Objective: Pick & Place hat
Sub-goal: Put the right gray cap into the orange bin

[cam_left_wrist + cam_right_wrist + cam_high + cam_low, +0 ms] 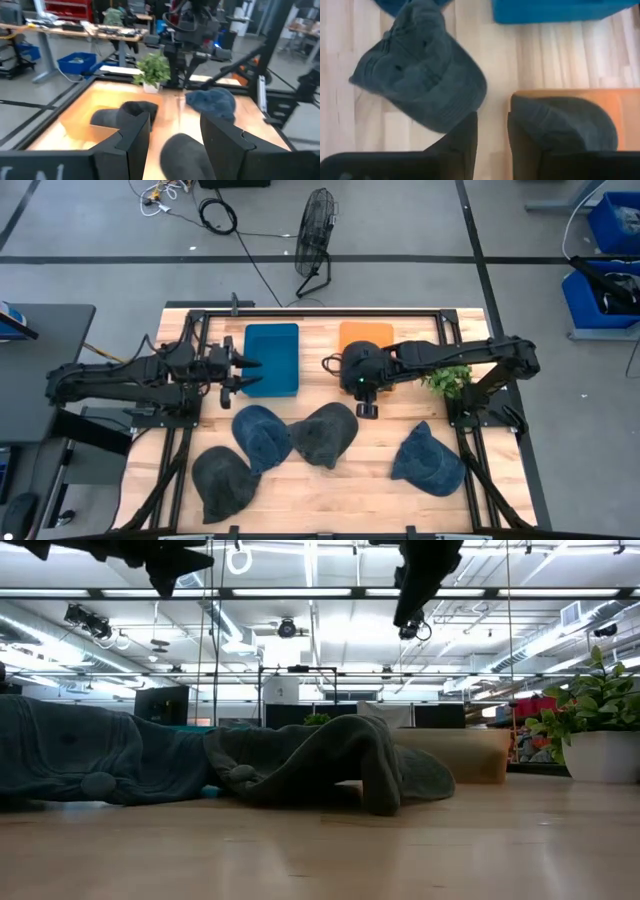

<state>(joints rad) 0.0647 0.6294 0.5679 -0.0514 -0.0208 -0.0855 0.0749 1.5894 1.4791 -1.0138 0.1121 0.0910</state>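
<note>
Four hats lie on the table: a blue one, a dark grey one beside it, another dark grey one near the front edge, and a blue one to the right. A further dark hat rests inside the orange bin. My right gripper hangs open and empty, pointing down, high above the table between the orange bin and the middle grey hat. My left gripper is open and empty, held level over the left edge of the blue bin.
A potted plant stands at the table's right, close to my right arm. The blue bin and the orange bin sit side by side at the far edge. Bare wood lies between the middle hats and the right blue hat.
</note>
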